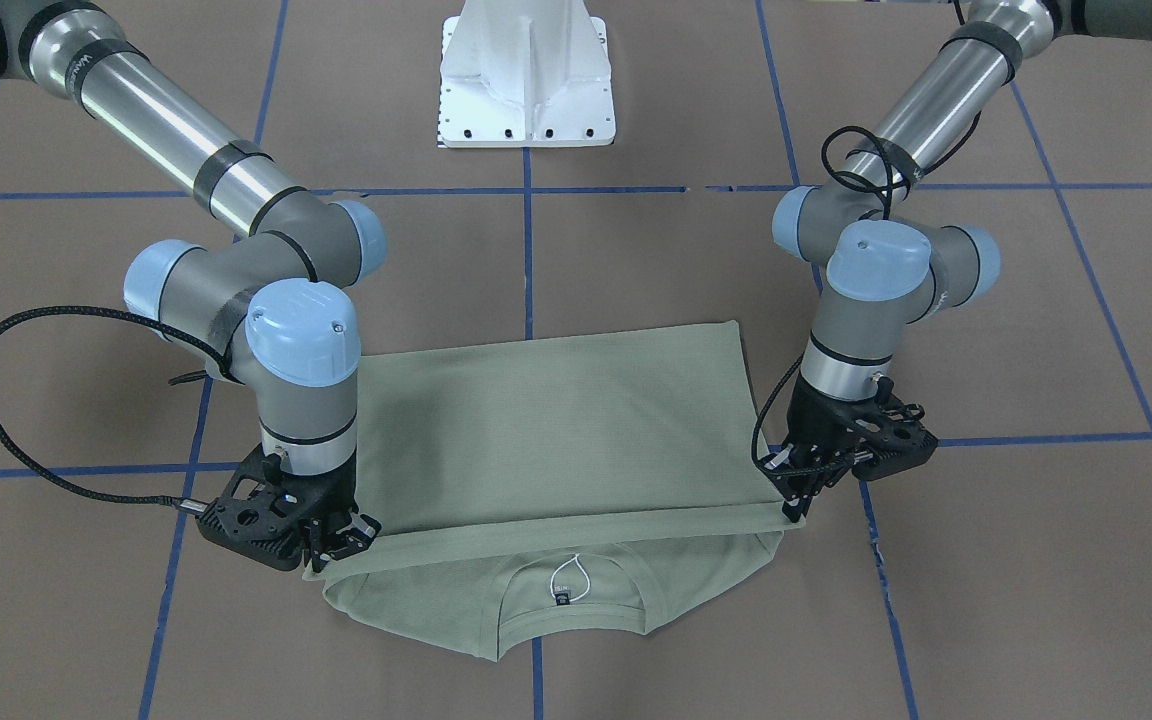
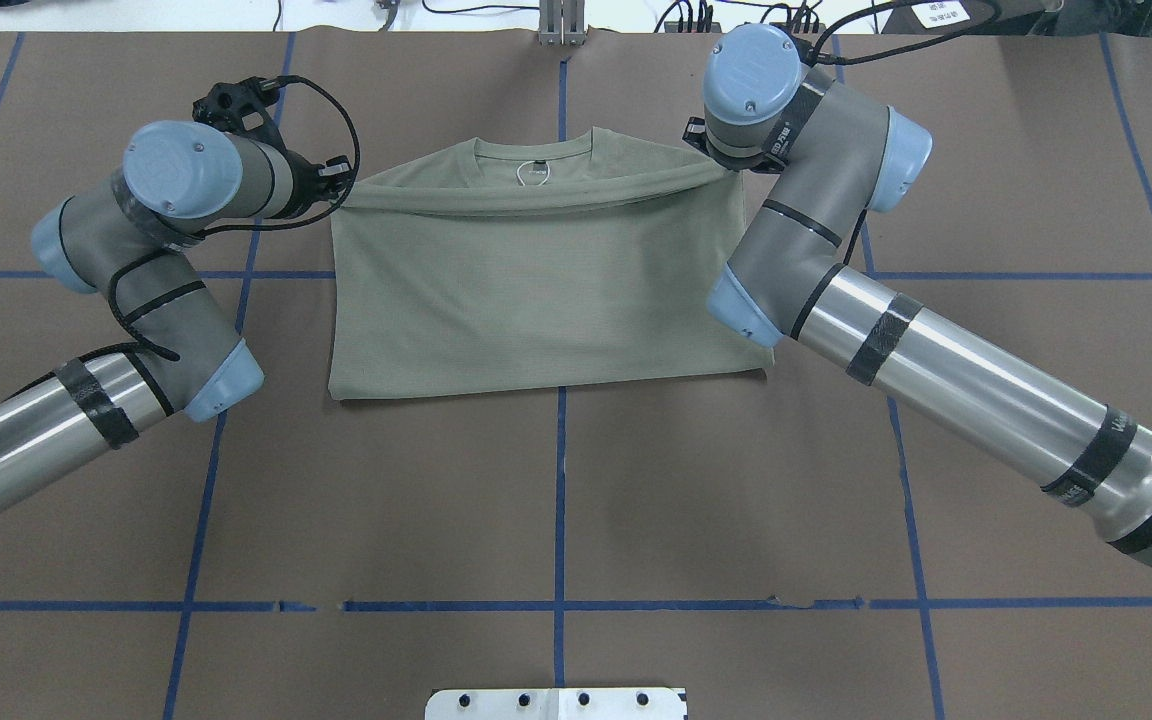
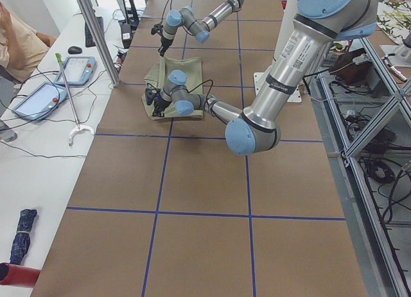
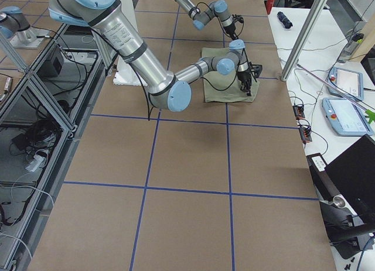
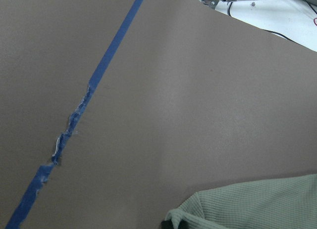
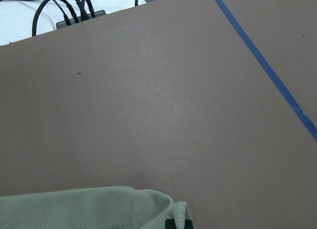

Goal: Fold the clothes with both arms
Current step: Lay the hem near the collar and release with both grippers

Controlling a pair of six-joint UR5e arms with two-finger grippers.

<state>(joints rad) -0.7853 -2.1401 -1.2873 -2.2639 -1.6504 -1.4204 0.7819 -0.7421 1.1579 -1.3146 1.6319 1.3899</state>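
Observation:
The sage-green shirt (image 1: 556, 430) lies on the brown table, its lower part folded over toward the collar (image 1: 566, 595), where the white-stringed label (image 1: 568, 580) shows. In the overhead view the shirt (image 2: 536, 290) is a rectangle with the collar at the far edge. My left gripper (image 1: 794, 510) is shut on one corner of the folded edge, low over the table; it also shows in the overhead view (image 2: 339, 186). My right gripper (image 1: 334, 553) is shut on the opposite corner, and shows in the overhead view (image 2: 723, 160). Each wrist view shows green fabric (image 5: 247, 204) (image 6: 89, 206) at its bottom edge.
The white pedestal base (image 1: 528, 75) stands behind the shirt on the robot's side. Blue tape lines (image 2: 561, 500) grid the brown table cover. In the left side view a white side table with tablets (image 3: 38, 95) and a person's arm lies beyond the table's far edge.

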